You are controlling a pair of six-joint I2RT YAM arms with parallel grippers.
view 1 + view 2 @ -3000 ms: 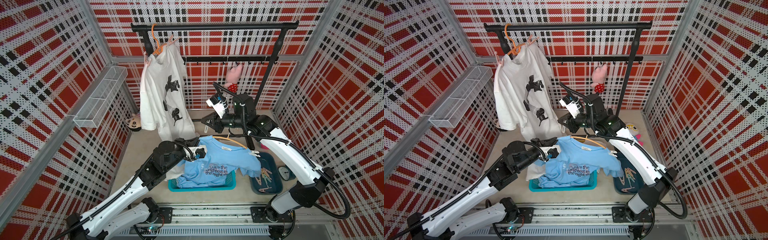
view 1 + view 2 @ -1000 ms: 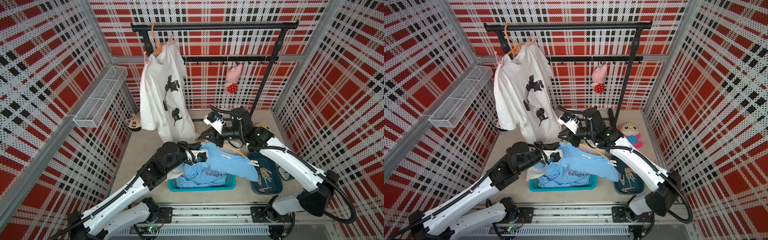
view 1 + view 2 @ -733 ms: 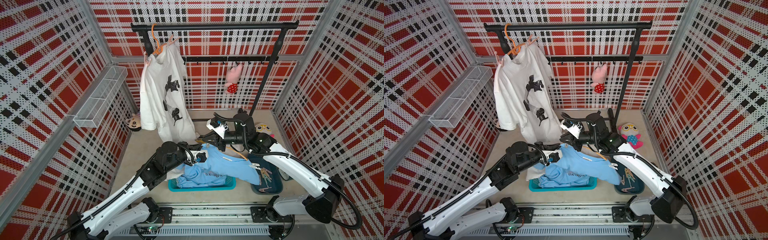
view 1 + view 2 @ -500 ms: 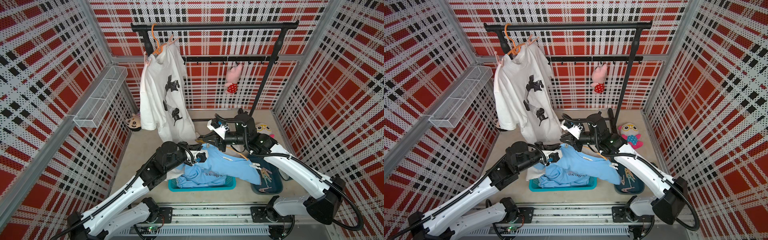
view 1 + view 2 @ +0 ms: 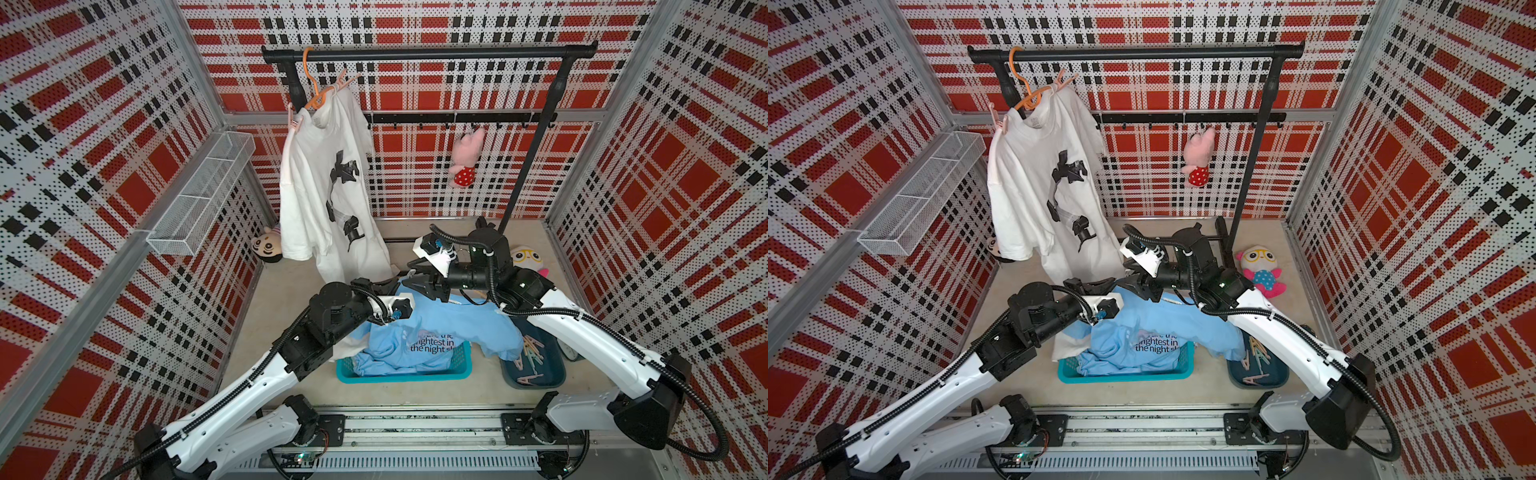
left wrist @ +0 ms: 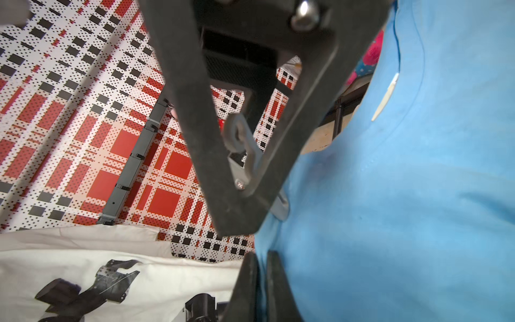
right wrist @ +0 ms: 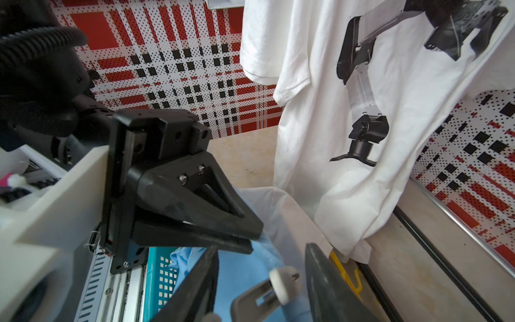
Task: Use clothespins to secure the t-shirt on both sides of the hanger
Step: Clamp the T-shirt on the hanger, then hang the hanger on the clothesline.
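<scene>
Near the floor's front-right corner, your clothespins (image 5: pixel 530 355) lie in one dark tray (image 5: pixel 555 374): pale pink, white and beige pegs, too tangled to count. One teal basket (image 5: pixel 407 376) holds the lower part of one blue t-shirt (image 5: pixel 457 322). Your left pincer (image 6: pixel 260 259) is clenched on that fabric; your right pincer (image 7: pixel 262 251) is released, jaws apart around a pale clothespin (image 7: pixel 282 278).

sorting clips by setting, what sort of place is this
Probably a robot test cell staged as a laundry corner, not a home: perforated plaid wall panels box it in, a black clothes rack holds a white t-shirt, and a teal basket sits beside a tray of clothespins.
</scene>
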